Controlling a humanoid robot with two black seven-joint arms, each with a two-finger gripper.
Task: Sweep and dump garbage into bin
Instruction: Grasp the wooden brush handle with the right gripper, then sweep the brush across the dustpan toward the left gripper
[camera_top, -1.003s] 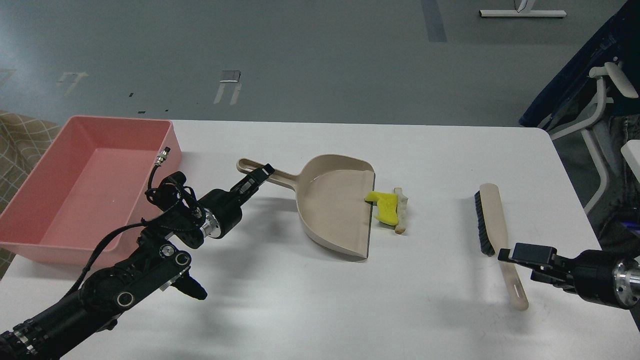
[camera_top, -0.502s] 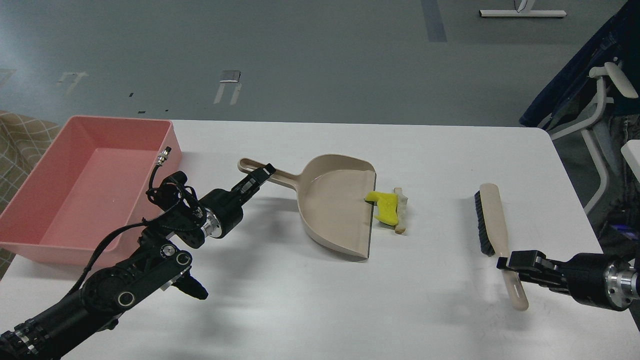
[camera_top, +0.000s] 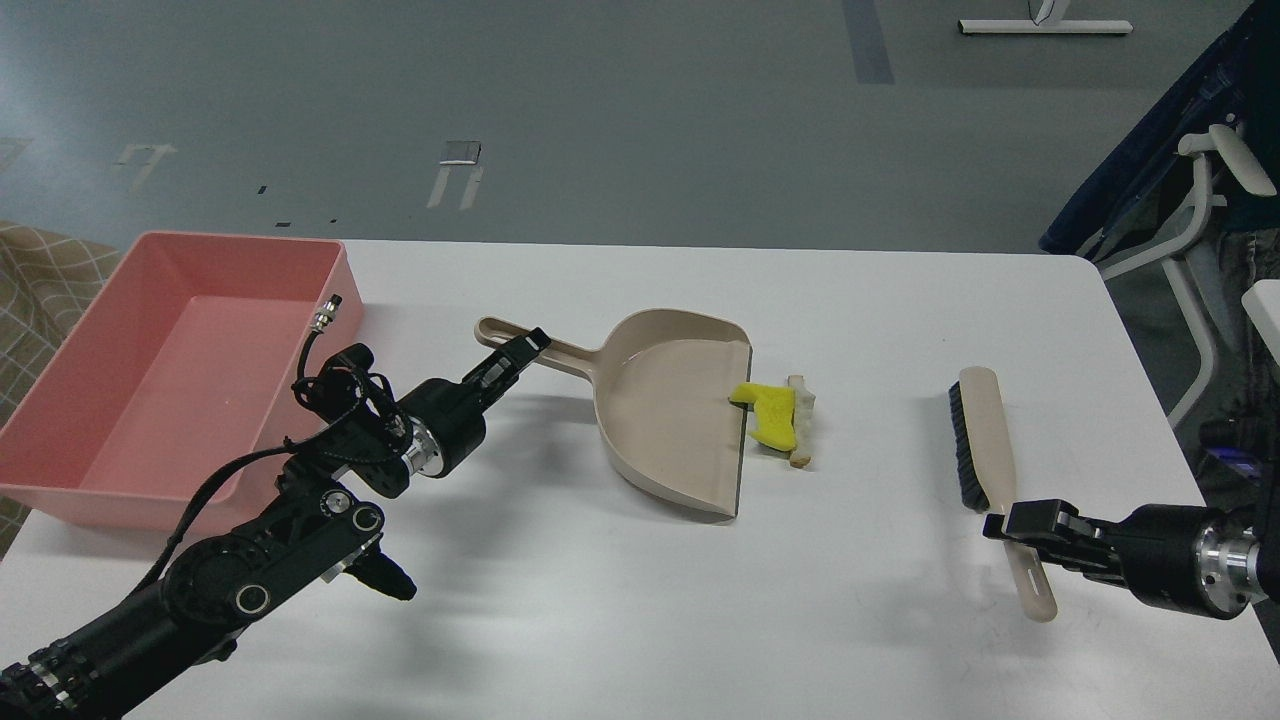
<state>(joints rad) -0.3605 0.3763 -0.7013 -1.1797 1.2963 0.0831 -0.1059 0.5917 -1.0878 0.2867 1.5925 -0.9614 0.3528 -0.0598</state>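
**A:** State the right jaws' (camera_top: 1005, 527) position.

**B:** They sit at the brush (camera_top: 985, 455) handle, just below the bristle block, approaching from the right. The handle passes through or under the tips. From this angle I cannot tell whether they have closed on it or only bracket it.

**A:** And the handle's long axis?

**B:** It runs near to far on the desk (camera_top: 880, 300), tilted slightly, bristles facing left. The jaws cross it roughly at a right angle, which suits a grasp across the narrow width.

**A:** Left jaws (camera_top: 522, 350)?

**B:** At the dustpan (camera_top: 675, 415) handle, near its free end. They look closed around it, though the tips are small and dark, so treat that as probable only.

**A:** Locate the garbage.

**B:** The yellow chunk (camera_top: 772, 415) lies at the dustpan's open lip, one corner overlapping the edge. The slice (camera_top: 800, 420) rests against the chunk's right side, long axis parallel to the lip. Both lie left of the brush, well apart from it.

**A:** Governing relation for the next move?

**B:** The garbage lies between brush and pan. A leftward stroke by the right arm would drive it into the pan. The bin (camera_top: 60, 420) stands at the far left, nearest the left arm.
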